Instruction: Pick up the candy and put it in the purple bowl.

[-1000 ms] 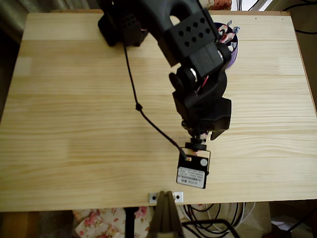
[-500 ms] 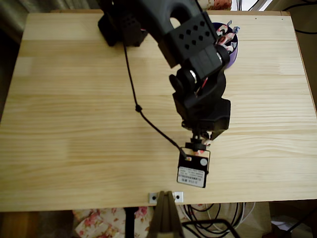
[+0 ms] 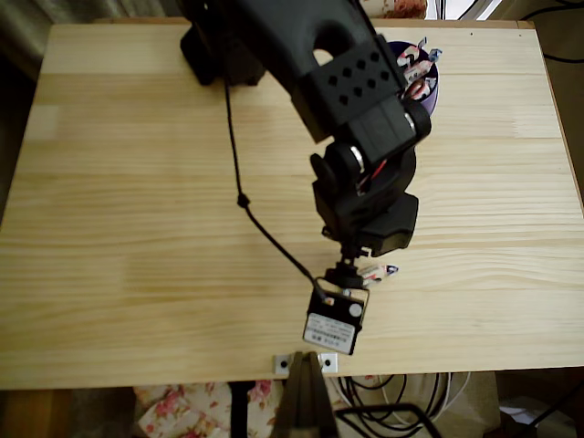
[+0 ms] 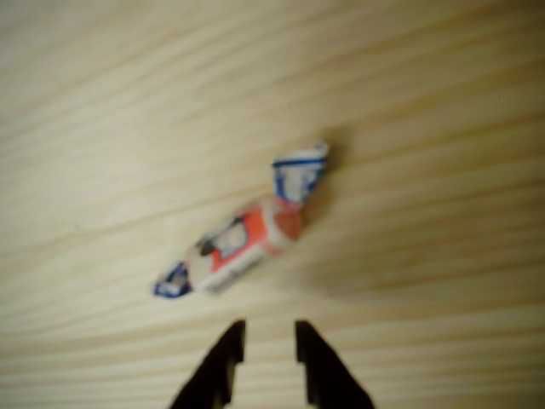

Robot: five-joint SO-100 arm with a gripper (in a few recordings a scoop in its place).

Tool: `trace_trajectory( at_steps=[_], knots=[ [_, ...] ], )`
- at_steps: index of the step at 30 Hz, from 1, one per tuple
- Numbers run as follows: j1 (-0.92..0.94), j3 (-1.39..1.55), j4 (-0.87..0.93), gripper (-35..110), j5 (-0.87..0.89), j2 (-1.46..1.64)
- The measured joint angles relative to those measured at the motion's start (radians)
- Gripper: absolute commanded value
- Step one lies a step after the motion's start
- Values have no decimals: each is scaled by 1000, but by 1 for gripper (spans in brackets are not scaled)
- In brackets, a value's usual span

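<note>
Your overhead view looks straight down on the whole wooden table (image 3: 137, 228), arm included. Your wrist view sits close above the boards, angled down past the gripper (image 4: 264, 341). Both share the candy (image 3: 379, 271) lying there.

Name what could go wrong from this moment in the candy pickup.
The claw shows only a narrow gap, and the candy lies free on the table, angled across its line; closing as is could nudge it away. The purple bowl already holds candies, partly hidden under the arm, so a drop might land on its rim.
</note>
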Motion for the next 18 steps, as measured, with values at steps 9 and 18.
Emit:
trace_trajectory(
  at_steps=[9, 18],
  knots=[
    [-2, 26, 11, 9, 18, 67],
    [17, -206, 230, 13, 178, -69]
  ],
)
